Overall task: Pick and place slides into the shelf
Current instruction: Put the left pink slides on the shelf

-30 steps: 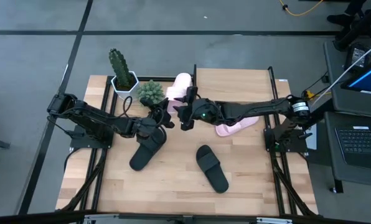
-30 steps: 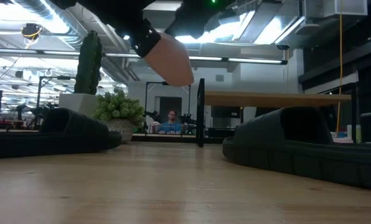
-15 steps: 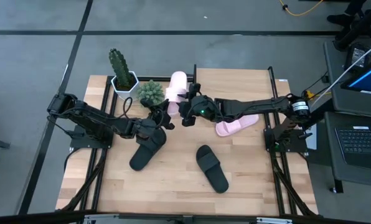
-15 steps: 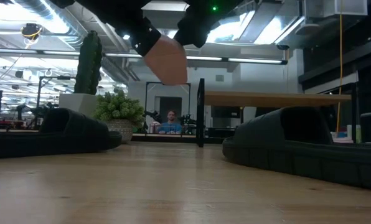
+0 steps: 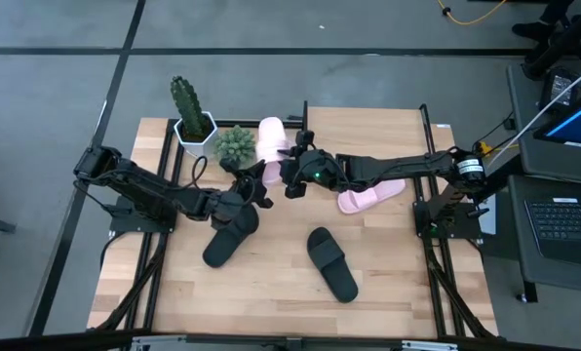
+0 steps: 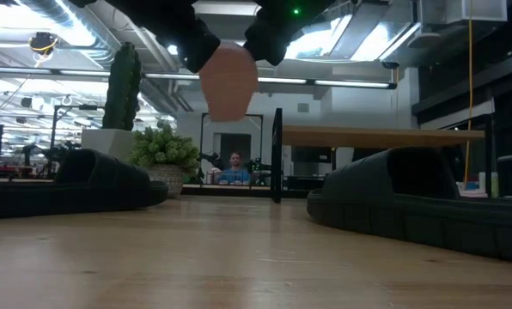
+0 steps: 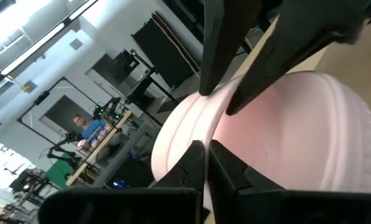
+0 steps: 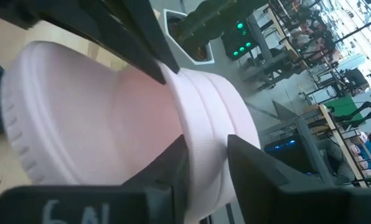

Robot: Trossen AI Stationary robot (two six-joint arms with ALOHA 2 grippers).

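1. A black slide (image 5: 330,263) is lying flat on the near-centre of the tabletop (image 5: 271,302), filling the right of the low view (image 6: 428,206).
2. A second black slide (image 5: 230,235) is resting to its left, well apart from it, just below the left gripper.
3. The left gripper (image 5: 254,183) is reaching in from the left arm and pinching one edge of the lifted pink slide (image 5: 271,139); in its wrist view its fingers (image 7: 232,177) are clamping thin against the pink strap.
4. The right gripper (image 5: 292,172) is reaching across from the right arm and gripping the same slide from the other side, its fingers (image 8: 173,168) closing on the wide strap (image 8: 204,124).
5. The pink slide is hanging clear of the table between both grippers (image 6: 228,79).
6. The other pink slide (image 5: 368,197) is lying under the right arm, beside the shelf.
7. The shelf (image 5: 368,122) is standing at the far edge, its black post (image 6: 277,154) rising behind.
8. A cactus (image 5: 185,101) and a small green plant (image 5: 234,144) are sitting at the far left.
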